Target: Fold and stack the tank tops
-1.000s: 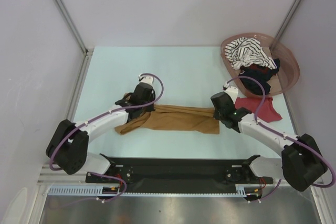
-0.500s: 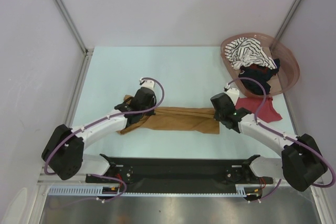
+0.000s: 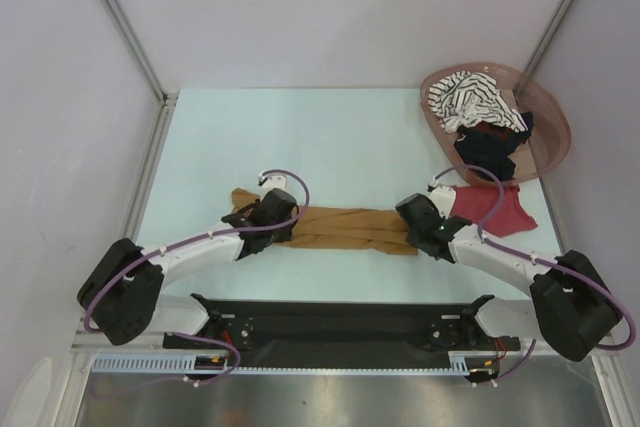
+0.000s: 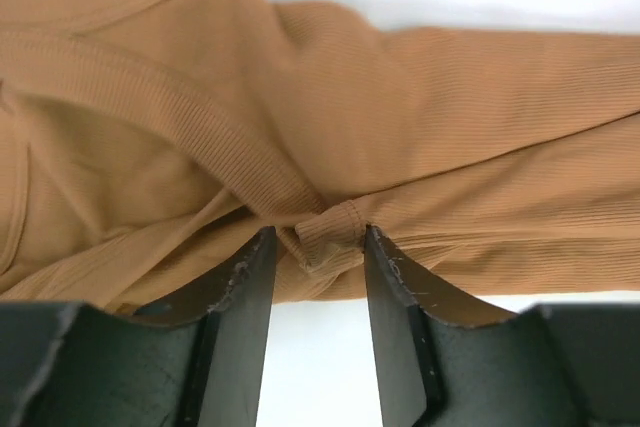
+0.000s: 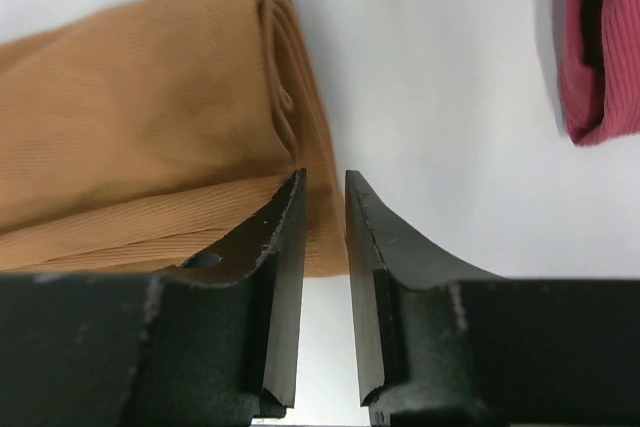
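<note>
While it lies bunched, the mustard-brown tank top (image 3: 345, 229) shows fine ribbing.

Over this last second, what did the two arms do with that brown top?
Both arms drew back toward their bases, and the left gripper and right gripper opened, letting the mustard-brown top go. The red top and the basket stayed put.

No legible text anywhere
</note>
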`<state>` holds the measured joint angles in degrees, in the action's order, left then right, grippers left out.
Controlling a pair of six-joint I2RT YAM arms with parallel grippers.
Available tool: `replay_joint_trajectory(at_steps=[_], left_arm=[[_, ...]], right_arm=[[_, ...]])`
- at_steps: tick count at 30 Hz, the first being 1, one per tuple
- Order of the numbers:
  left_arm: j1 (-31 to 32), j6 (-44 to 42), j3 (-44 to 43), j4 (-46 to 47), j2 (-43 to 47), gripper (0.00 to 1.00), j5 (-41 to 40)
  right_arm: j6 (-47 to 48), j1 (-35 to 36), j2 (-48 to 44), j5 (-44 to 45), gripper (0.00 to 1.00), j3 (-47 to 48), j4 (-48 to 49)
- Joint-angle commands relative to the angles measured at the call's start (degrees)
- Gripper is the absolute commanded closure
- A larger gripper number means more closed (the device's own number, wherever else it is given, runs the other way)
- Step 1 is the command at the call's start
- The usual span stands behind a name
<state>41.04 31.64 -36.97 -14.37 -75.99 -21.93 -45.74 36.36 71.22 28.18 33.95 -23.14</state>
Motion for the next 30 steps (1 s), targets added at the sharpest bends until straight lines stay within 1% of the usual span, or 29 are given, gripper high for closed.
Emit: replay_joint_trajectory(at_steps=[1, 2, 4, 5, 8, 10, 12, 14, 19, 22, 25, 28, 29, 30], left_arm=[[0.36, 3.34, 1.90, -0.66, 4.78, 0.53, -3.82], [0.36, 3.52, 2.25, -0.83, 5.58, 0.52, -4.08], [0.36, 3.61, 2.34, -2.06, 7.77, 0.51, -5.30], [0.36, 3.69, 2.43, -2.50, 8.48, 0.51, -5.92], [0.36, 4.04, 2.25, -4.43, 11.12, 0.50, -6.98], [0.36, 3.96, 2.17, -4.61, 13.13, 0.41, -6.55], [0.36, 3.87, 2.17, -4.35, 14.28, 0.35, -5.41], [0.45, 3.69, 2.34, -4.00, 15.51, 0.33, -4.70], [0.27, 4.22, 2.17, -4.00, 15.17, 0.26, -4.61], [-0.69, 4.22, 1.38, -3.56, 13.68, 0.26, -2.59], [-1.05, 3.87, 0.15, -1.98, 12.45, 0.28, 0.21], [-1.05, 2.38, -1.17, 0.57, 10.08, 0.31, 4.34], [-1.05, 1.94, -2.04, 0.75, 9.20, 0.32, 4.96], [-1.05, 1.68, -2.57, 1.10, 8.41, 0.35, 5.49]], right_arm=[[-4.09, 1.17, -0.64, 3.98, 0.73, -0.73, -2.26], [-4.53, 1.26, -1.08, 4.24, 0.72, -1.08, -2.61], [-4.97, 1.52, -3.19, 5.03, 0.64, -1.26, -3.23], [-5.33, 1.78, -4.15, 5.39, 0.54, -1.43, -3.58], [-5.07, 2.31, -7.67, 6.71, 0.53, -1.26, -4.55], [-3.40, 2.22, -10.12, 6.62, 0.53, -1.17, -3.85], [-1.39, 2.22, -11.27, 6.36, 0.54, -0.74, -2.71], [0.81, 2.23, -12.24, 4.43, 0.55, -0.64, -1.04], [5.30, 2.14, -11.28, -3.65, 0.55, -0.38, 5.99], [6.45, 1.61, -8.91, -7.08, 0.56, -0.47, 9.07], [6.36, 1.43, -5.92, -8.58, 0.62, -0.64, 9.78], [5.13, 1.00, -4.34, -9.46, 0.72, -1.78, 9.51], [4.87, 0.65, -4.16, -9.64, 0.77, -2.22, 9.25], [3.82, 0.38, -4.33, -9.81, 0.77, -3.18, 9.07]])
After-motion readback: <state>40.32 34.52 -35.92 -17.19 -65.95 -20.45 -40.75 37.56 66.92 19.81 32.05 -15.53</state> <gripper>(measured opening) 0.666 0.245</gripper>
